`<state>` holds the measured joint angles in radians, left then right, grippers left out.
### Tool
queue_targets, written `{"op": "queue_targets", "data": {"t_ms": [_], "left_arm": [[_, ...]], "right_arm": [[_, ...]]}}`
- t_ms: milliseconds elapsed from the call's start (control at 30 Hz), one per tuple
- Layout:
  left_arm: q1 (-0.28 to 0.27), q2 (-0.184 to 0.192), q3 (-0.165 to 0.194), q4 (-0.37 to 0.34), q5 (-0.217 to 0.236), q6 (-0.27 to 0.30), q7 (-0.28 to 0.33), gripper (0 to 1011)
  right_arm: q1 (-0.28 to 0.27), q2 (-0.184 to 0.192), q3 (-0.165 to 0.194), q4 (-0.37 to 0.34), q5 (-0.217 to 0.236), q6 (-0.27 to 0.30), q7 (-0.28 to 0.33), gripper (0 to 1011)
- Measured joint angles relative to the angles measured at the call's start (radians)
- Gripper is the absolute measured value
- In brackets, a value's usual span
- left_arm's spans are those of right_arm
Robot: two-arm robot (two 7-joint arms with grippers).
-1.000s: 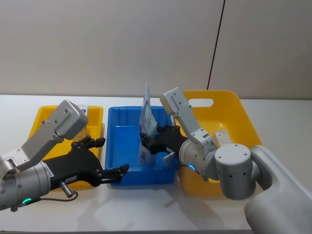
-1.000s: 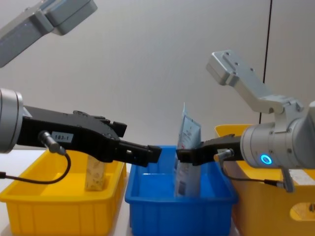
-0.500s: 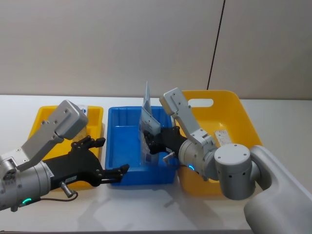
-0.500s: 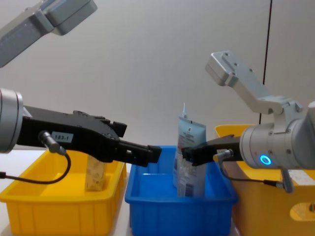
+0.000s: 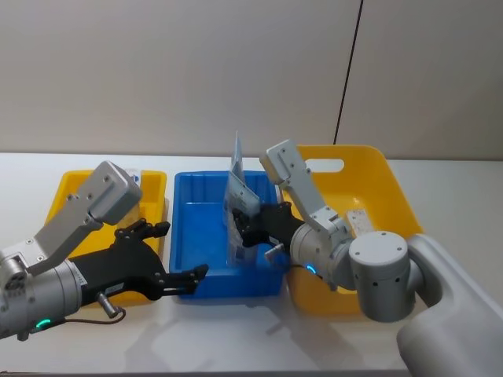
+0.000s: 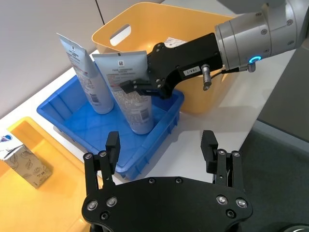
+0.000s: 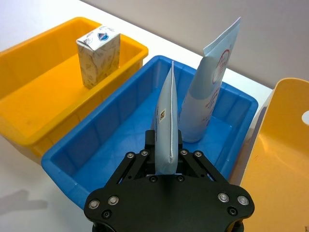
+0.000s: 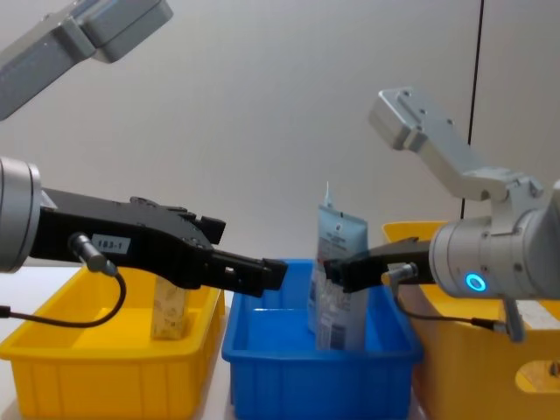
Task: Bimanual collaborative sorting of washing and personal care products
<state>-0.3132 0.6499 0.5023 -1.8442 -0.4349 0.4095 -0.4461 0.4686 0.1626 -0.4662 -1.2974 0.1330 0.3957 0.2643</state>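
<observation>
Right gripper [image 7: 164,162] is clamped on a squeeze tube [image 6: 129,92] and holds it upright inside the blue bin [image 5: 198,228], cap end down near the floor of the bin, crimped end up. A second tube [image 7: 208,92] stands just beside it, upright on the floor of the same bin. My left gripper [image 6: 161,154] hangs in front of the blue bin with its fingers apart and nothing between them. One carton [image 7: 98,55] stands in the small yellow bin [image 5: 71,192] on my left; the large yellow bin [image 5: 377,169] is on my right.

What worries me is the release. If I open the fingers while the tube is not yet resting on the floor or against the wall, I think it will tip over (it is tall and its base is narrow). It may also knock the second tube, because they are so close. The right fingers can also catch the near rim of the bin when I pull back.
</observation>
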Motion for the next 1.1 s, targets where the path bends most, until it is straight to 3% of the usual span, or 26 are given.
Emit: {"op": "queue_targets", "data": {"t_ms": [633, 1100], "left_arm": [[0.000, 0.000, 0.000, 0.000, 0.000, 0.000, 0.000, 1001], [0.000, 0.000, 0.000, 0.000, 0.000, 0.000, 0.000, 1001]], "right_arm": [[-0.008, 0.043, 0.059, -0.105, 0.071, -0.021, 0.086, 158], [0.016, 0.072, 0.147, -0.184, 0.156, -0.028, 0.122, 158]]}}
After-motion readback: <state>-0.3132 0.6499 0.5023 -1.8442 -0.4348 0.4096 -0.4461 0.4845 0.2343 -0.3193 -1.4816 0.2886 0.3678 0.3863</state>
